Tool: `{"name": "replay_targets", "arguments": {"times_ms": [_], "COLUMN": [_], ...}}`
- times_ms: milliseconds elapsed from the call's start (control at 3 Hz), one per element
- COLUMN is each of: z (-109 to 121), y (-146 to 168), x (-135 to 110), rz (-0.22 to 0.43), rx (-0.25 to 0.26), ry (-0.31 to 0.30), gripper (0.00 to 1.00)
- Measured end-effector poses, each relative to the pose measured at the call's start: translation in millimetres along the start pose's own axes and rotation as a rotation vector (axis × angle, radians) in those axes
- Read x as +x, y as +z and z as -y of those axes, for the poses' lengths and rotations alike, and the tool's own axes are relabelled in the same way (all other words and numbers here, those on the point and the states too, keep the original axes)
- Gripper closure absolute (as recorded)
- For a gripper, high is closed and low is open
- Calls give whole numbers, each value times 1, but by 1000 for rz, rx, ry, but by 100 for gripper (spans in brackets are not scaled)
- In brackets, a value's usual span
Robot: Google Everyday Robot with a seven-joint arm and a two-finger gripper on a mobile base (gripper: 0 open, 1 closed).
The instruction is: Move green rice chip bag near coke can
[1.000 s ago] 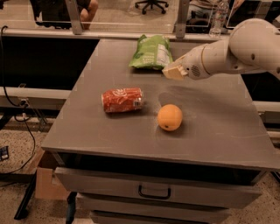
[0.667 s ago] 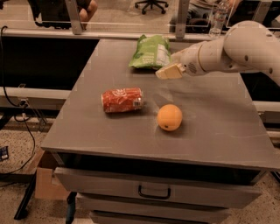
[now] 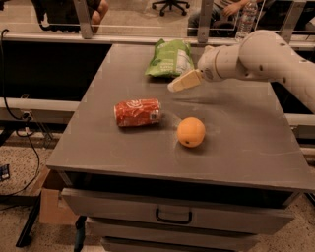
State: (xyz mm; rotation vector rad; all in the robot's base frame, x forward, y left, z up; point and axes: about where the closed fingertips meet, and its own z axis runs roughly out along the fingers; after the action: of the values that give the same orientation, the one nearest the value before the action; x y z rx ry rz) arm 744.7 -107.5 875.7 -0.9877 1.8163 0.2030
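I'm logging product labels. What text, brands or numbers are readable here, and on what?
coke can: white script, too blurred to read.
green rice chip bag: white markings, unreadable.
pincer, by the bag's near edge: no text visible.

My gripper (image 3: 175,86) hangs over the far half of a grey table (image 3: 236,147), which has a handled drawer (image 3: 173,215) beneath. To the left is speckled floor (image 3: 15,170), crossed by a black cable (image 3: 37,160). A cardboard box (image 3: 49,206) sits under the table's corner, and an office chair base (image 3: 170,6) stands beyond.
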Motion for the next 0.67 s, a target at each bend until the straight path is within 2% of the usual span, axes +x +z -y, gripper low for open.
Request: {"name": "replay_targets", "arguments": {"times_ms": [333, 667], "z": [12, 21], "y": [22, 38], "x": [2, 6], "rz": [28, 46], "rx": [33, 60], "ry": [47, 105], "gripper": [0, 16]}}
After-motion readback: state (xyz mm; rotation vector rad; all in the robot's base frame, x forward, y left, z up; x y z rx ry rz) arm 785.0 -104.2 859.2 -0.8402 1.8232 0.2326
